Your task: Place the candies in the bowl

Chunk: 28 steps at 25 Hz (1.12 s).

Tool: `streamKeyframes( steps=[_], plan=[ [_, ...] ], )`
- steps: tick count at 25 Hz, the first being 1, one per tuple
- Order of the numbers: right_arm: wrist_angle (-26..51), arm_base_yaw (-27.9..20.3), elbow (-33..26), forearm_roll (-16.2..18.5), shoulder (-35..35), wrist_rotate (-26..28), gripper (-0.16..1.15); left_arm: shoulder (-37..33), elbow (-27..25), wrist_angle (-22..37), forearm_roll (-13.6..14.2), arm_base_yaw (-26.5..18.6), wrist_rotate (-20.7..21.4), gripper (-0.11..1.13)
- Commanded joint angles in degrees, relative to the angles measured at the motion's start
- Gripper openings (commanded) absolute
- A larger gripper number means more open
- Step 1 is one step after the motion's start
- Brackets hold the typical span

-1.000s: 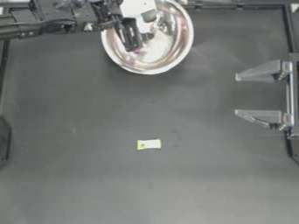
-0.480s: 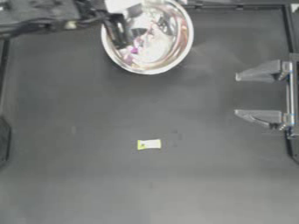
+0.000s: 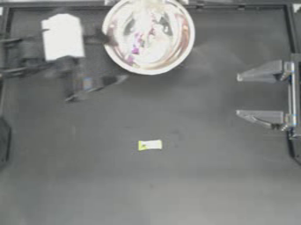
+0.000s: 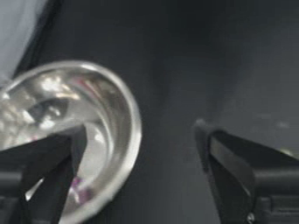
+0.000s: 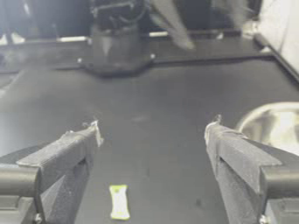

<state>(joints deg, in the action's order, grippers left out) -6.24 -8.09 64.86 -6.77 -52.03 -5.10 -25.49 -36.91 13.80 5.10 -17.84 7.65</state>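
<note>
Dark and matte, the desk point(image 3: 176, 189) has a faintly grainy surface, with a thin raised rim along its far edge. At the top middle sits the bowl point(image 3: 176, 52), round, polished metal, its mirror-like inside full of bright glare; a few candies point(image 3: 137, 46) lie in it, showing only as magenta and purplish specks among the reflections, so their number and shapes cannot be made out. The bowl's far rim is cut off by the top view's edge. One more candy, the yellow-green one point(image 3: 150, 144), lies alone near the middle of the desk, well apart from the bowl: a small flat wrapped piece, green at one end and pale at the other. The left gripper point(image 3: 94, 83) is a smeared blur just left of the bowl, beside a white blurred patch of the arm; its wrist view shows the two dark wedge-shaped jaws spread wide with nothing between them, the bowl's shiny rim behind one jaw. The right gripper point(image 3: 264, 94) rests at the right edge, its grey angular jaws released and wide apart, empty.
</note>
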Motion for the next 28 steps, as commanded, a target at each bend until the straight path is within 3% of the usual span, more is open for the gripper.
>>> streamKeyframes(
  steps=[1,6,10,17,21,28],
  plan=[
    [-0.4,0.1,-1.0,-0.2,0.3,-0.1,1.0,-9.0,-4.9,-2.5,-1.2,3.3,-0.2,1.01],
    [-0.2,0.0,-1.0,-0.2,0.2,-0.1,1.0,-18.4,-13.3,-10.4,-3.4,6.6,-0.1,1.01],
    [0.2,0.1,-1.1,-0.4,0.2,-0.1,1.0,-23.6,-17.9,-10.8,-5.4,7.5,-0.1,1.01],
    [2.7,0.0,-2.2,-1.8,0.7,-0.3,1.0,-25.5,-21.2,-10.8,-6.3,9.1,-0.1,1.01],
    [13.0,-2.5,-8.0,-3.6,5.3,-0.4,1.0,-25.4,-22.0,-11.1,-6.8,10.0,-0.2,1.01],
    [29.4,-3.3,-22.2,-0.5,22.1,-0.5,1.0,-25.6,-23.7,-11.2,-7.6,10.1,-0.2,1.01]
  ],
)
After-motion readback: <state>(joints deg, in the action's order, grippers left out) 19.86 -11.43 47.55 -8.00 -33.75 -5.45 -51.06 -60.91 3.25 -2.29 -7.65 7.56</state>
